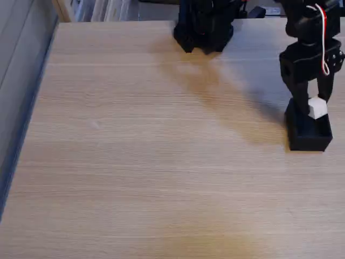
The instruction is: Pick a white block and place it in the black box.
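Currently clamped on small white cube block point(317, 108) by black two-finger gripper point(314, 106), directly above matte black open box point(308, 135). Risk if released off-centre: striking thin wall, bouncing onto wooden table point(151, 162).

My arm point(312, 32) goes off the top of the picture at the upper right, so its upper part is cut off. My base point(205, 24) at the top middle is cut by the top edge too. My fingers point(299, 91) cover part of the white block point(318, 109), and I cannot tell how much of it they touch. The block and my fingers hide the far wall of the black box point(308, 136). Its inside is too dark to see. The things at the top left are blurry.
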`<state>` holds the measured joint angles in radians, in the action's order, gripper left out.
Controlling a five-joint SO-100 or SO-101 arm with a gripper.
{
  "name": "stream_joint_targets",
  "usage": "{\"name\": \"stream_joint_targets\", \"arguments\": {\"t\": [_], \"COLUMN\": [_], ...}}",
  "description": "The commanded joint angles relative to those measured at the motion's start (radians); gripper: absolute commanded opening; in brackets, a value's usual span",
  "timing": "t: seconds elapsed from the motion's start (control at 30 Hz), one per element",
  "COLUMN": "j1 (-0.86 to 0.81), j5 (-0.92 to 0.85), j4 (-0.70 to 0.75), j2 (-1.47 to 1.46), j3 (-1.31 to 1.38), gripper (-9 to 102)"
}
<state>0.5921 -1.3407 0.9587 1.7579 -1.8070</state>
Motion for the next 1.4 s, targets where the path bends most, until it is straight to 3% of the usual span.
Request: {"name": "stream_joint_targets", "arguments": {"t": [0.0,0.23,0.43,0.6,0.7,0.77,0.9,1.03,1.2,1.37], "j1": [-0.011,0.011,0.020,0.011,0.003,-0.006,-0.054,-0.147,-0.318,-0.446], "j5": [-0.006,0.003,0.009,0.011,-0.008,-0.006,0.012,-0.091,-0.216,-0.252], "j4": [-0.012,0.021,0.046,0.051,0.057,0.072,0.104,0.120,0.052,0.072], "j2": [0.002,0.014,0.037,0.071,0.101,0.137,0.249,0.413,0.672,0.973], "j3": [0.035,0.034,0.026,0.025,0.018,0.011,-0.049,-0.189,-0.494,-0.845], "gripper": [2,5,23,24,17,1,0,0,0,0]}}
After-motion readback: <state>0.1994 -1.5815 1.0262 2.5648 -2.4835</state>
